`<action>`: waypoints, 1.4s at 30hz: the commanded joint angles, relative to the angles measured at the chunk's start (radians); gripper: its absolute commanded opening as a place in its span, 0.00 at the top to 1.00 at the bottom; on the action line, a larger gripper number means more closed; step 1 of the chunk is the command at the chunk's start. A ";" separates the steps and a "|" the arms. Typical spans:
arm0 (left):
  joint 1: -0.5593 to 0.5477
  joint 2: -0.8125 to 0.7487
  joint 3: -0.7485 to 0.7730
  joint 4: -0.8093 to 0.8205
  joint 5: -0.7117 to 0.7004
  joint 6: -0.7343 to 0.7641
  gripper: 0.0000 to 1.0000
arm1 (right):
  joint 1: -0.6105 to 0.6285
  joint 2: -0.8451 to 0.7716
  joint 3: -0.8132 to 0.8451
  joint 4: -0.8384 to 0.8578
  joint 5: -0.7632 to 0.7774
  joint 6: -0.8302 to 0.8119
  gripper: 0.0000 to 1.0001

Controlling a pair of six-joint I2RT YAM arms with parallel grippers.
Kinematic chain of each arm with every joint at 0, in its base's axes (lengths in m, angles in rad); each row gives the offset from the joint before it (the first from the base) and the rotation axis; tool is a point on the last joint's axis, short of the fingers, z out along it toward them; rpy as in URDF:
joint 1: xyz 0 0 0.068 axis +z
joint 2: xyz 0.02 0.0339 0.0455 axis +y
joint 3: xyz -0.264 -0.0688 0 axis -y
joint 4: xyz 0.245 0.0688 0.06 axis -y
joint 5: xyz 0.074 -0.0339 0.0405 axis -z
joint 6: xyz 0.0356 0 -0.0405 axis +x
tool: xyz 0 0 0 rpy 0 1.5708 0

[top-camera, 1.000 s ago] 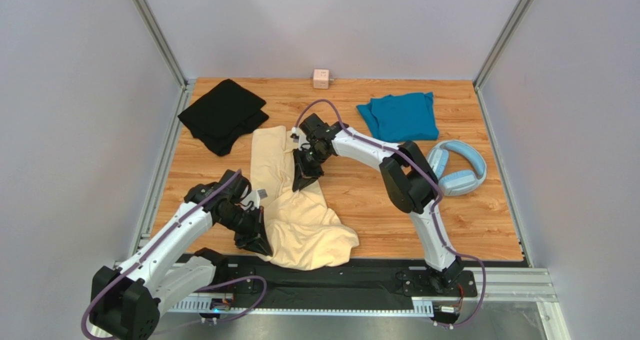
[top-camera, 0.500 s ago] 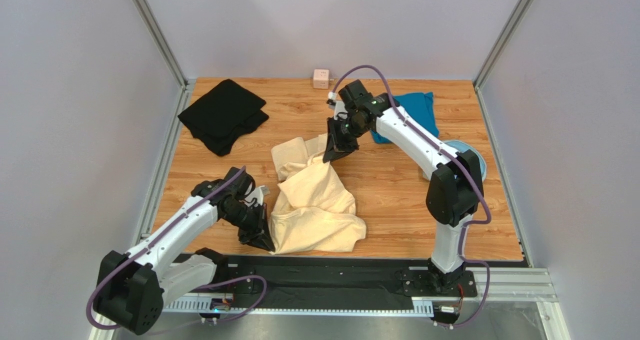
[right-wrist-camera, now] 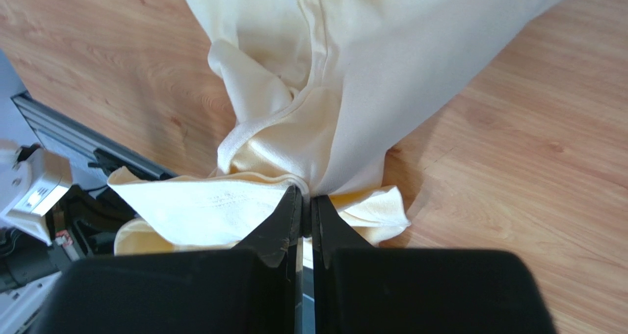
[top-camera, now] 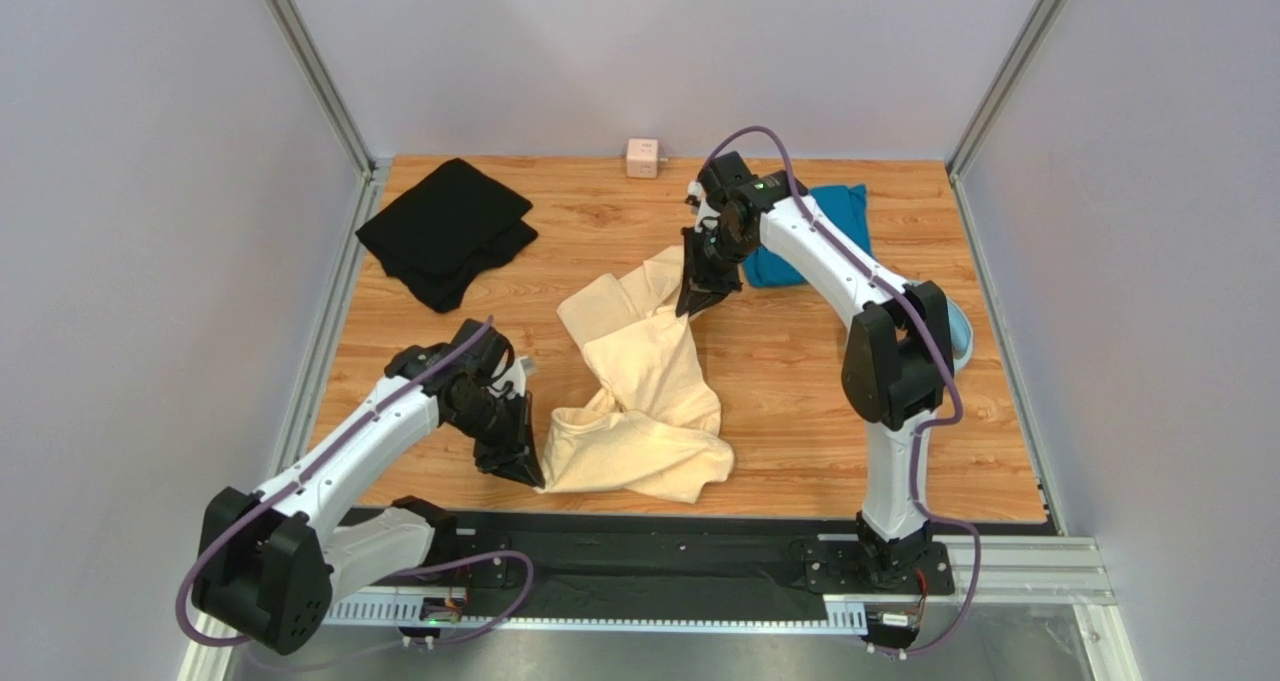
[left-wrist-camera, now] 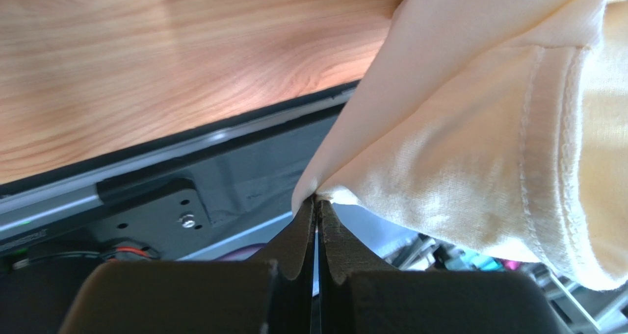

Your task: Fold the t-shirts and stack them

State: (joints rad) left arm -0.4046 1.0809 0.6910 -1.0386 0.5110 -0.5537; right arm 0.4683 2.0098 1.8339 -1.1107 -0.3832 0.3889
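Since the earlier frame the right end effector (top-camera: pixel 694 294) has swung away from the middle of the worktop (top-camera: pixel 962 441) toward the far edge, and now hangs just beside the teal shirt (top-camera: pixel 842 206). It has drawn the far end of the cream-yellow shirt (top-camera: pixel 646 389) along with it. That shirt, which lay flatter and closer to the left side before, is now pulled into a long twisted band running from the near edge up toward the far right.

The right end effector is closed on a bunched fold of the cream-yellow shirt; in the right wrist view the fingers (right-wrist-camera: pixel 287 216) meet with the cloth (right-wrist-camera: pixel 346 69) pinched at their tips and hanging down to the wood below.

The left end effector (top-camera: pixel 529 471) has shifted only slightly and stays low by the near edge, left of centre. It too is clamped on the cream-yellow shirt: in the left wrist view the fingertips (left-wrist-camera: pixel 304 224) press together on a corner of the fabric (left-wrist-camera: pixel 457 150), with a stitched hem visible to the right and the black rail of the near edge behind.

The black shirt (top-camera: pixel 446 228) lies folded at the far left corner. The teal shirt lies near the far right corner, partly covered by the right arm. A small pink cube (top-camera: pixel 643 158) sits at the middle of the far edge.
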 commanded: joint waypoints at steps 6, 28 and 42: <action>-0.003 -0.068 0.044 -0.167 -0.172 -0.011 1.00 | -0.066 -0.002 0.064 -0.089 0.063 -0.061 1.00; -0.003 -0.087 0.129 -0.236 -0.266 -0.022 1.00 | -0.281 -0.284 -0.220 -0.067 0.150 -0.082 1.00; -0.007 0.100 0.282 0.104 -0.088 -0.011 0.57 | -0.281 -0.414 -0.489 -0.084 0.147 -0.062 1.00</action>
State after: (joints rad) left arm -0.4046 1.0809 0.9958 -1.1393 0.2703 -0.5594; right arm 0.1921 1.6371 1.3926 -1.2125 -0.2096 0.3244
